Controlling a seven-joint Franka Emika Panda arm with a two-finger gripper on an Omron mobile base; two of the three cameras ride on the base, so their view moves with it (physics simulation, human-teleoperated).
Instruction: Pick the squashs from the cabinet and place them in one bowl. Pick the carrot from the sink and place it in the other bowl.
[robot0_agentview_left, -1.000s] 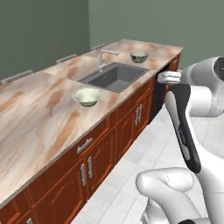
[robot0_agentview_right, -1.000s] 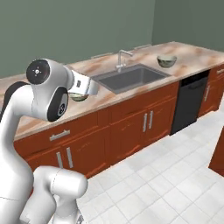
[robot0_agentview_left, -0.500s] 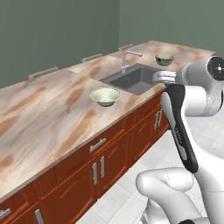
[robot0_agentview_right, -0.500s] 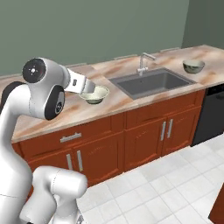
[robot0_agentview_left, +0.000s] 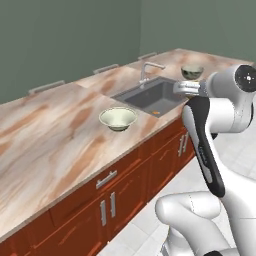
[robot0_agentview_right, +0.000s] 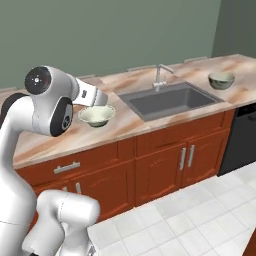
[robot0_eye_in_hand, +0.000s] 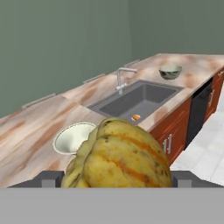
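In the hand view a ribbed squash (robot0_eye_in_hand: 119, 155), yellow-green with orange streaks (not the dark green one might expect), sits right at the claw (robot0_eye_in_hand: 116, 177), filling the space between its two dark fingertips (robot0_eye_in_hand: 48, 178), one showing at either side of the fruit. The jaws stand wide, spread to the squash's full width, and the squash is gripped between them, held up in the air in front of the counter (robot0_eye_in_hand: 30, 131).

Beyond the squash in that view, the pale green-cream bowl (robot0_eye_in_hand: 73, 138) rests on the marbled countertop, partly covered by the fruit's left edge, so the squash lies nearer the camera than the bowl and a little to its right. Further back is the dark grey sink (robot0_eye_in_hand: 138, 100) with its slim silver tap (robot0_eye_in_hand: 122, 78) at the far rim; a small orange carrot (robot0_eye_in_hand: 136, 117) lies on the basin floor near the front wall. The greyish bowl (robot0_eye_in_hand: 170, 71) stands on the counter past the sink's far end, well apart from the claw.

From the left base view, the pale bowl (robot0_agentview_left: 118, 118) sits on the counter just beside the sink (robot0_agentview_left: 152, 97), the carrot (robot0_agentview_left: 156, 113) a speck of orange inside it. In the right base view the white arm's wrist reaches towards the pale bowl (robot0_agentview_right: 97, 115), with the sink (robot0_agentview_right: 170, 100) to its right and the greyish bowl (robot0_agentview_right: 221, 79) further along.
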